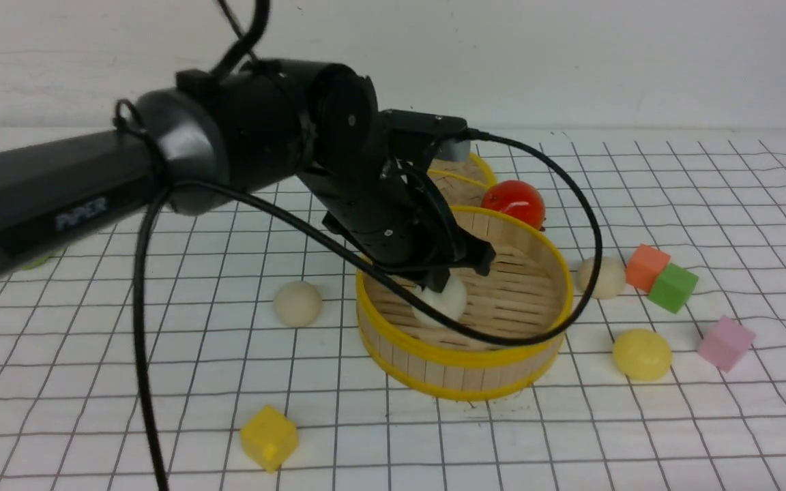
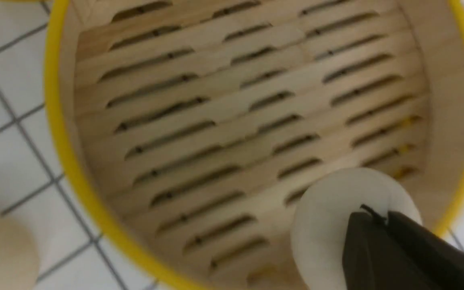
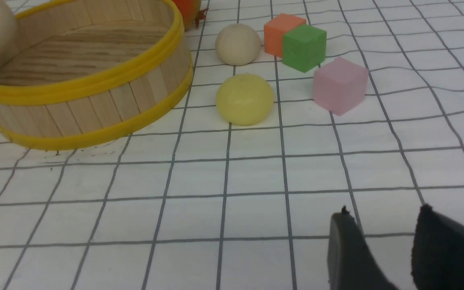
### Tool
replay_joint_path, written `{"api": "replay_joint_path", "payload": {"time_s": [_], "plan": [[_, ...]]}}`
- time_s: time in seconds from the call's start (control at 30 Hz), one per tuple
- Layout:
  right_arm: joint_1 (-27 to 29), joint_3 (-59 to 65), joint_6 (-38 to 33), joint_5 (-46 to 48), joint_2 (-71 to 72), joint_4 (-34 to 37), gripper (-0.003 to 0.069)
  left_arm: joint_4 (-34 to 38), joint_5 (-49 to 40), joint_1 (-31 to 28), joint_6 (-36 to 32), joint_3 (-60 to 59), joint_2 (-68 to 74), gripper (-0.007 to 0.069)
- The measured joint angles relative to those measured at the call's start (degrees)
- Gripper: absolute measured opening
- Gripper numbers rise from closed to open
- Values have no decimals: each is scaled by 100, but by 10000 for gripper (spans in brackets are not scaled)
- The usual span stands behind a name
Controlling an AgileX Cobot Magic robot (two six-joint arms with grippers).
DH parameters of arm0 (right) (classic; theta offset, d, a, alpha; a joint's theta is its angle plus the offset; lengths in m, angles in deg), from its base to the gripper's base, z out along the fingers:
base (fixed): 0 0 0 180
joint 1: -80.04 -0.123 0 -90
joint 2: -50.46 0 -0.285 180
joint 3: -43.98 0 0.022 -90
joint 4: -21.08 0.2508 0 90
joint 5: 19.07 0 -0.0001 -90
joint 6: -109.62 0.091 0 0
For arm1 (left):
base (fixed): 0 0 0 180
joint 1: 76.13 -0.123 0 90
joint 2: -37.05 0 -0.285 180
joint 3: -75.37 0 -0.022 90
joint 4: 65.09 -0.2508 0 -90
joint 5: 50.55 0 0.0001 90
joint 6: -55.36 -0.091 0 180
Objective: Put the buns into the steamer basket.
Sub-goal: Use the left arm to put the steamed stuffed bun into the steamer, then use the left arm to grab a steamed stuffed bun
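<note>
Showing a smooth white bun [image 1: 442,307] inside the round, upright, yellow-rimmed steamer basket [image 1: 464,372]; showing a round cream bun [image 1: 297,304] lying left on the counter [image 1: 611,443], a matching bun [image 1: 603,277] lying right, a pale-yellow bun [image 1: 642,355] lying nearer.

Legible lettering: one instance, "PIPER", capitals, pale grey. Stands on the thick black-and-grey robot arm [image 1: 79,198], the left one, on the side of its long straight dark link, front view. Word runs along the link, tilted, slightly blurred but readable. Both wrist views: no readable characters.
</note>
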Motion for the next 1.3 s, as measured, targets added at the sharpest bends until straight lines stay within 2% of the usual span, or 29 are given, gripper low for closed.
{"api": "replay_joint_path", "payload": {"time_s": [0.13,0.27,0.3,0.37,0.4,0.43,0.47,0.57,0.67,0.73,0.77,0.83,0.87,0.97,1.07,1.3], "plan": [[0,0,0,0,0,0,241,-125,143,0,-20,135,585,10],[0,0,0,0,0,0,241,-230,142,0,-32,228,730,85],[0,0,0,0,0,0,241,-251,143,0,-32,263,717,146],[0,0,0,0,0,0,241,-251,143,0,-32,276,679,200],[0,0,0,0,0,0,241,-251,83,0,-32,287,622,266],[0,0,0,0,0,0,241,-251,33,0,-32,292,579,285],[0,0,0,0,0,0,241,-292,-167,0,26,327,369,362],[0,0,0,0,0,0,241,-542,-628,-29,454,365,-216,424],[0,0,0,0,0,0,241,-871,-1072,-182,789,410,-673,393],[0,0,0,0,0,0,241,-1075,-1443,-379,897,422,-819,333],[0,0,0,0,0,0,241,-1129,-1589,-564,929,376,-825,276],[0,0,0,0,0,0,241,-1192,-1645,-693,951,298,-805,237],[0,0,0,0,0,0,241,-1241,-1629,-887,964,124,-693,179],[0,0,0,0,0,0,241,-1260,-1431,-1105,913,-102,-422,125],[0,0,0,0,0,0,241,-1260,-1201,-1150,686,-136,-182,132],[0,0,0,0,0,0,241,-1318,-789,-1144,437,-136,234,251]]}}
